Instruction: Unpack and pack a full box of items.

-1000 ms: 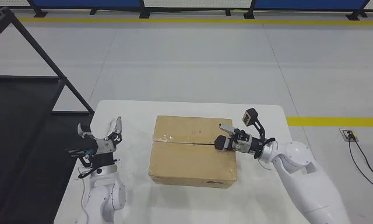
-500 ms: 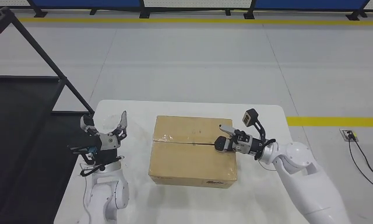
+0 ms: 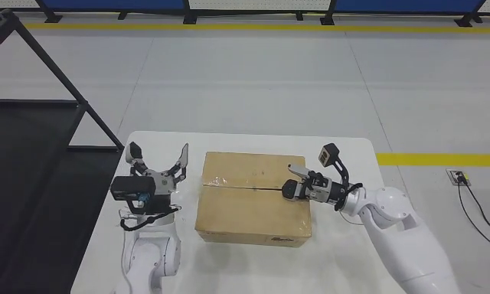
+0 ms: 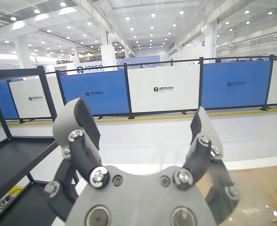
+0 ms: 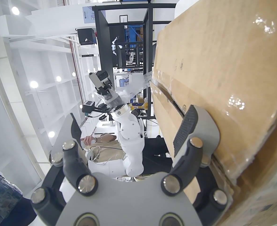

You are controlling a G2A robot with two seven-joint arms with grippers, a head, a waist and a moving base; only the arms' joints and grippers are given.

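Holding nothing, my right end effector (image 3: 291, 179) has its fingers spread wide at the right end of the cardboard box (image 3: 253, 206). One finger (image 5: 188, 128) lies close along the box top beside the seam (image 3: 245, 188); I cannot tell whether it touches. The other finger stands off in the air. My left end effector (image 3: 159, 152) is also wide open and empty, raised just left of the box's far left corner, apart from it, with its fingers pointing toward the far side. The box is closed, its flaps meeting along the left-to-right seam, and it sits in the middle of the white bench (image 3: 344, 152). A black rack (image 3: 46, 141) stands on the floor to the left.
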